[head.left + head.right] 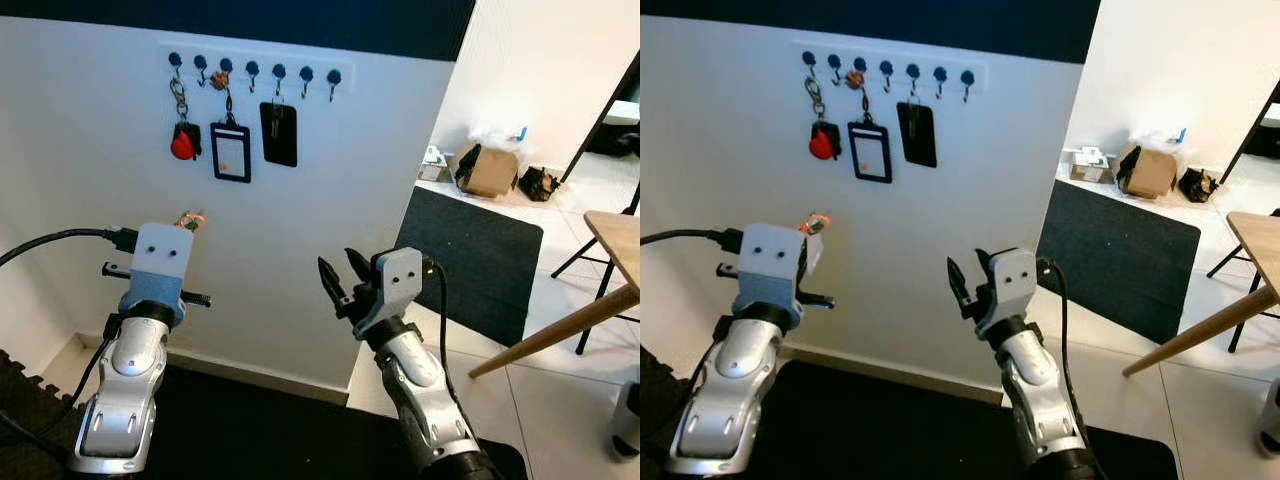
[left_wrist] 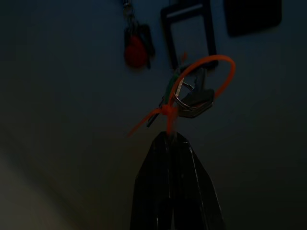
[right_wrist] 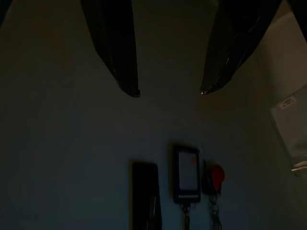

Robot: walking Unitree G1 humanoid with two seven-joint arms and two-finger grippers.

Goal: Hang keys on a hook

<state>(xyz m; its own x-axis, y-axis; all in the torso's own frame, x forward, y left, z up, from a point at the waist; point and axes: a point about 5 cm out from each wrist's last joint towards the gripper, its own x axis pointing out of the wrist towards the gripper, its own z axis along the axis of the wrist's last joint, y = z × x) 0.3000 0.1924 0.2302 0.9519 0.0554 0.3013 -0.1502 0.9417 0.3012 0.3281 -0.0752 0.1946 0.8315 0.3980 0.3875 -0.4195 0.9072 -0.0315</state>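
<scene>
A row of dark hooks runs along a white rail high on the white wall. A red key fob, a badge holder and a black card case hang from the first, third and fifth hooks from the left; the other ones are bare. My left gripper is shut on a set of keys with an orange zip-tie loop, held up well below the rail; the orange tip peeks over the wrist. My right gripper stands open and holds nothing, pointing at the wall lower right of the rail.
The wall ends at a corner on the right, with a dark mat on a tiled floor beyond. A cardboard box sits far back. A wooden table edge and chair legs are at the right. Black floor mat lies underfoot.
</scene>
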